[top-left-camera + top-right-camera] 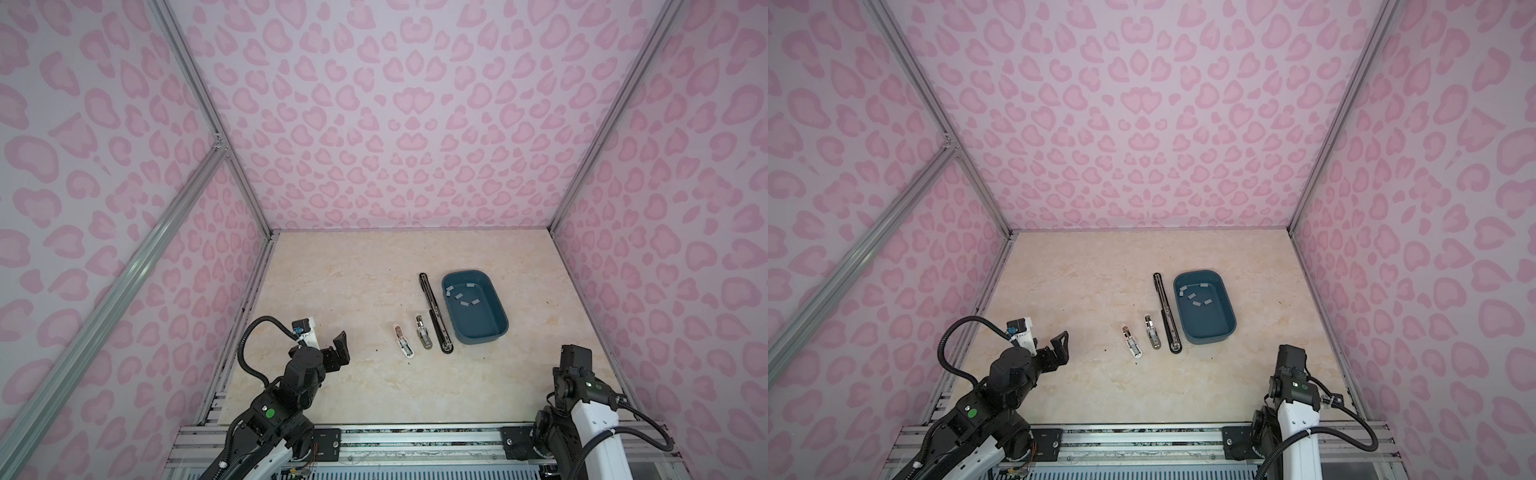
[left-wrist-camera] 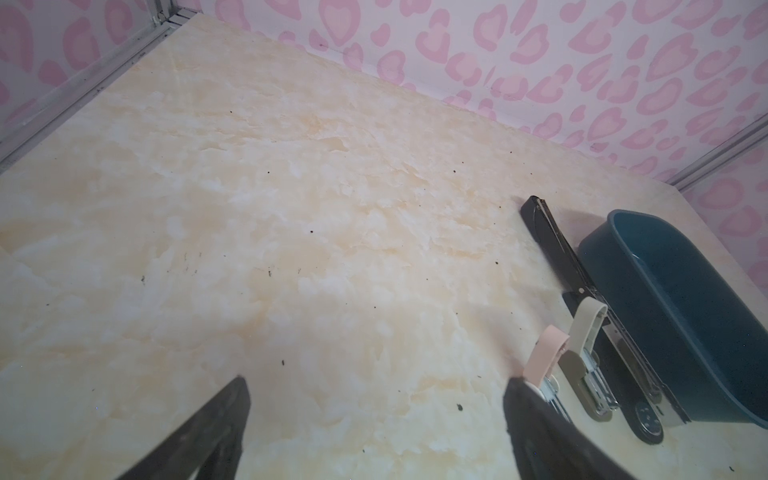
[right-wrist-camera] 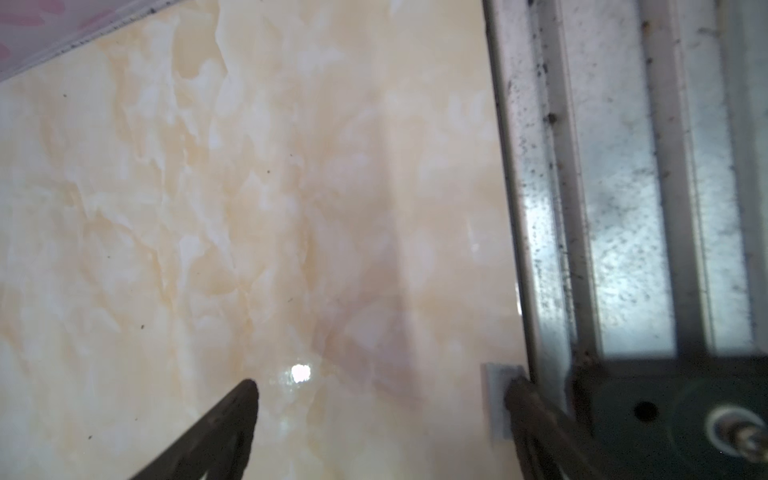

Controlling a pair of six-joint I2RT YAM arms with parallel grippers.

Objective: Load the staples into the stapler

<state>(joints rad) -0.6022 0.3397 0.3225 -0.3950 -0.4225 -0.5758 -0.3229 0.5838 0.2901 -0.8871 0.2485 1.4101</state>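
The staples (image 1: 459, 296) lie scattered in the far half of a blue tub (image 1: 478, 326) on the counter (image 1: 332, 282). Just left of the tub lies a long black stapler (image 1: 432, 303), opened out flat, then a small beige stapler (image 1: 423, 332) and a small pink stapler (image 1: 404, 343), lids raised. The left pincer (image 2: 378, 382) hovers empty, jaws wide apart, well left of the staplers. The right pincer (image 3: 382, 386), jaws likewise apart and empty, hangs over the counter's near right corner.

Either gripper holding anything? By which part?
Nothing held. Left gripper and right gripper are both open, nothing between their jaws; the staples lie in the blue tray.
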